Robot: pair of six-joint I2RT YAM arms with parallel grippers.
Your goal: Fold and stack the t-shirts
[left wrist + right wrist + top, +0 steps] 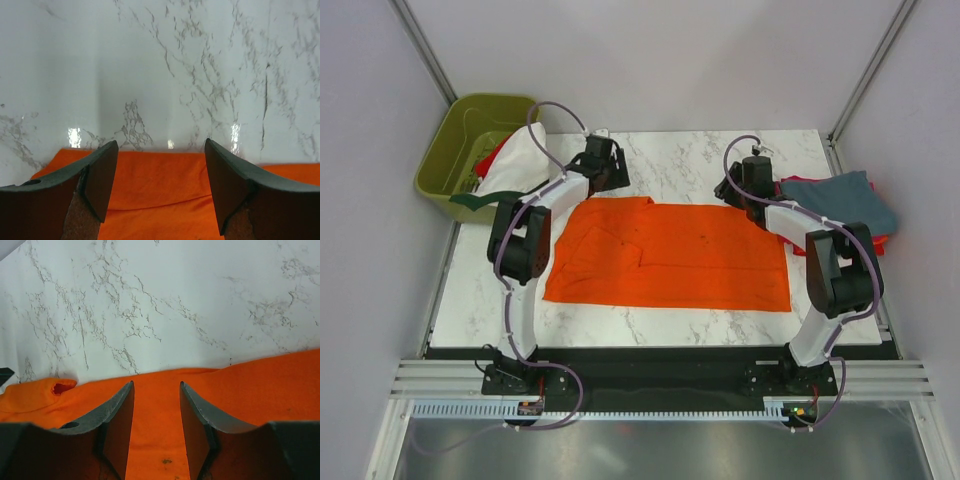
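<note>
A bright orange t-shirt (670, 255) lies spread flat on the marble table (670, 160), with one sleeve folded inward near its left side. My left gripper (612, 172) hangs open over the shirt's far left edge; in the left wrist view the orange t-shirt (160, 180) shows between the spread fingers (100, 175) of the left gripper (161, 142). My right gripper (735, 188) is open, narrower, over the far right edge. In the right wrist view, orange cloth (156, 430) fills the gap of the right gripper (156, 383). Neither holds anything.
An olive-green bin (460, 150) stands at the far left; a white t-shirt with dark green trim (515, 160) spills from it and red cloth (492, 155) shows inside. At the right edge, a slate blue-grey t-shirt (840, 200) lies folded on top of red and magenta ones (882, 240).
</note>
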